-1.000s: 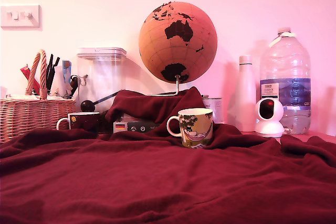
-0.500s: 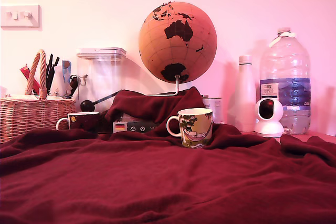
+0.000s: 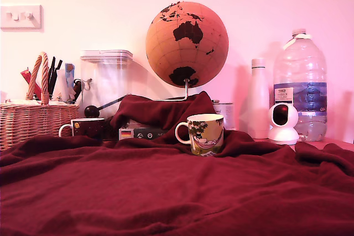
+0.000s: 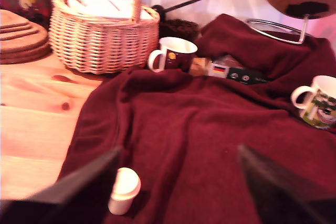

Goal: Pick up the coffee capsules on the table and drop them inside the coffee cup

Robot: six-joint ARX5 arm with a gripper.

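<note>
Table: the table is covered in rumpled dark red fleece that fills the lower half of the exterior view; in the wrist view bare pale wood shows beside the cloth's edge.
Coffee cup: the cream coffee cup with the green-and-pink picture stands upright on the cloth at centre frame of the exterior view, handle toward that view's left.
Capsule: 1 pale coffee capsule stands on the cloth near its edge, just beside one dark finger, well apart from the coffee cup.
Claw: the claw shows only in the wrist view, its 2 dark fingers spread wide apart over the fleece, gripping nothing.
Dark mug: a dark mug with a white handle sits near the wicker basket.
Background: a globe, a clear canister, a white bottle, a large water bottle and a small white camera line the wall.
</note>
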